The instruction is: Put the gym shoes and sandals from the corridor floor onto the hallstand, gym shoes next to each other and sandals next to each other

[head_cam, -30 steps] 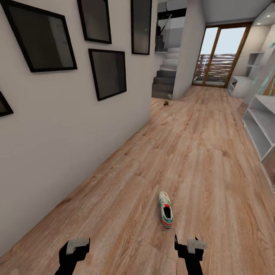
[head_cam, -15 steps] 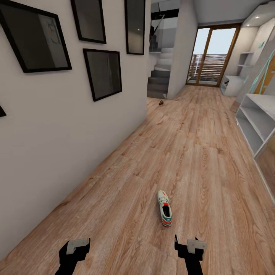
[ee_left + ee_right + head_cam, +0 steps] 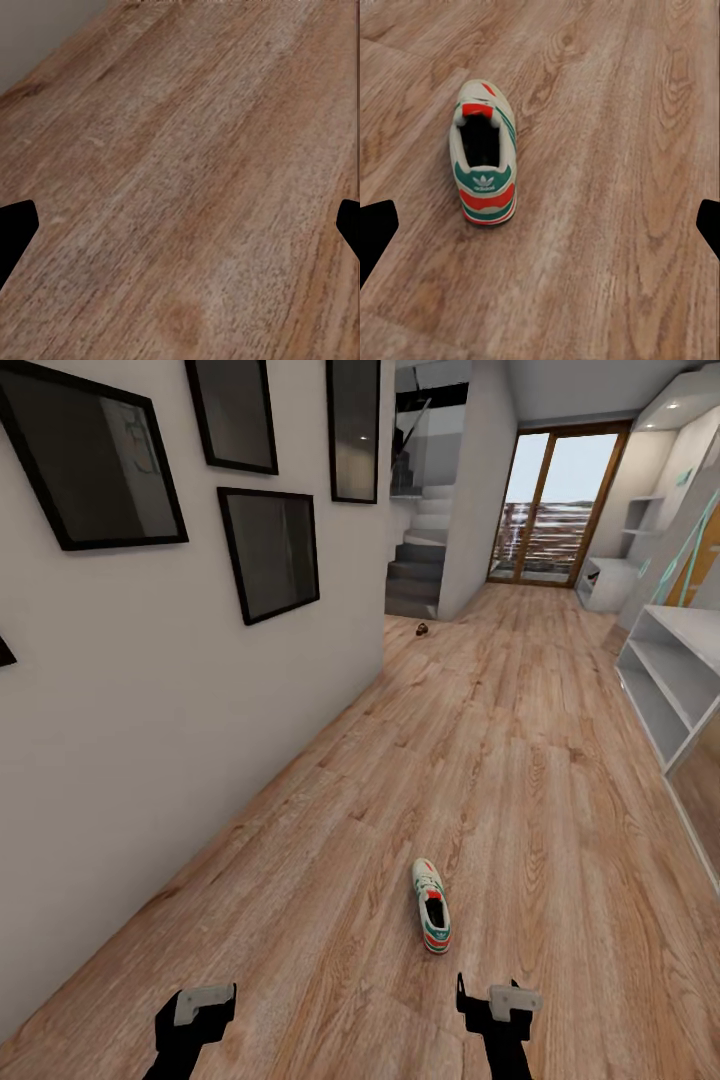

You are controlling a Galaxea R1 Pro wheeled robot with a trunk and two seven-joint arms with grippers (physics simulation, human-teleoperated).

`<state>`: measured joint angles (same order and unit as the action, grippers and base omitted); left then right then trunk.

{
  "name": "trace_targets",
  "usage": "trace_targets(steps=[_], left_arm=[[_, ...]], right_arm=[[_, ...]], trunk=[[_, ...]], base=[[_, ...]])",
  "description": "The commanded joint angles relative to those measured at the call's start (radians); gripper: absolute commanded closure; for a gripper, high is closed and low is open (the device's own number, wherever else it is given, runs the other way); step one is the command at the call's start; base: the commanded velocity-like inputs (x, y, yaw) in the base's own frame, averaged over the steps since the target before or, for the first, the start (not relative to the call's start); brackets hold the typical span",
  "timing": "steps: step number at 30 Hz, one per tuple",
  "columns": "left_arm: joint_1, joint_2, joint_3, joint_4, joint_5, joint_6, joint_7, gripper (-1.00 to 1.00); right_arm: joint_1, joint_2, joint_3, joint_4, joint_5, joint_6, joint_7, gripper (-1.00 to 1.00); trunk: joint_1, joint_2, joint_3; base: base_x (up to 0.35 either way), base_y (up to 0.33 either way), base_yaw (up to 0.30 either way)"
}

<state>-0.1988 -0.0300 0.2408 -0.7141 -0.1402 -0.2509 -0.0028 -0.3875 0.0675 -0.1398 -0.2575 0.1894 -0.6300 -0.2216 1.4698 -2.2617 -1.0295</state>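
Just ahead of your right pincer [image 3: 497,1000], whose fingers stand wide apart and hold nothing, one gym shoe [image 3: 432,906] lies flat on the corridor floor [image 3: 520,790] with its heel toward you, probably the easiest end to close on. Your left pincer [image 3: 197,1005] hangs equally spread and bare over plain planks, well to the shoe's side. Farther off, beyond the right pincer, the hallstand [image 3: 668,680] waits with open shelves; a small dark object [image 3: 422,629] near the stairs [image 3: 420,565] might be a sandal, too distant to tell.

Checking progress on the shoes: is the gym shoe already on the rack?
No, the gym shoe lies on the corridor floor ahead of the right gripper, apart from the hallstand.
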Motion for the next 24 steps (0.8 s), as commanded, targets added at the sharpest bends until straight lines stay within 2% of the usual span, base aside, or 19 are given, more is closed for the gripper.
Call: trace_targets(steps=[1, 4, 5, 7, 14, 19, 24], left_arm=[[-0.001, -0.001, 0.005, 0.0, -0.011, -0.003, 0.0, -1.0], [-0.001, 0.0, 0.006, 0.0, -0.011, -0.003, 0.001, -1.0], [-0.001, 0.001, 0.007, 0.001, -0.011, 0.001, 0.003, -1.0], [-0.001, 0.001, 0.008, 0.001, -0.012, 0.002, 0.005, -1.0], [-0.001, 0.002, 0.008, 0.001, -0.012, 0.0, 0.006, -1.0], [-0.001, 0.001, 0.006, 0.001, -0.012, -0.001, 0.005, -1.0], [-0.001, 0.0, 0.005, 0.001, -0.012, -0.001, 0.003, -1.0]], right_arm=[[-0.001, -0.001, -0.005, -0.002, 0.011, -0.001, -0.005, -1.0], [-0.001, -0.007, -0.006, -0.033, 0.011, 0.003, -0.004, -1.0], [-0.001, -0.015, -0.007, -0.143, 0.012, 0.065, -0.003, -1.0], [0.0, -0.017, -0.007, -0.259, 0.011, 0.222, 0.0, -1.0], [-0.006, -0.018, -0.005, -0.401, 0.01, 0.444, 0.003, -1.0], [-0.036, -0.017, -0.003, -0.471, 0.009, 0.541, 0.003, -1.0], [-0.091, -0.014, -0.002, -0.505, 0.009, 0.592, 0.005, -1.0]], trunk=[[0.0, 0.0, -0.001], [0.0, 0.0, -0.001], [0.0, 0.0, -0.001], [0.0, 0.0, -0.001], [0.0, 0.0, -0.001], [0.0, 0.0, -0.001], [0.0, 0.0, -0.001]], base=[[0.0, 0.0, 0.0], [0.0, 0.0, 0.0], [0.0, 0.0, 0.0], [0.0, 0.0, 0.0], [0.0, 0.0, 0.0], [0.0, 0.0, 0.0], [0.0, 0.0, 0.0]])
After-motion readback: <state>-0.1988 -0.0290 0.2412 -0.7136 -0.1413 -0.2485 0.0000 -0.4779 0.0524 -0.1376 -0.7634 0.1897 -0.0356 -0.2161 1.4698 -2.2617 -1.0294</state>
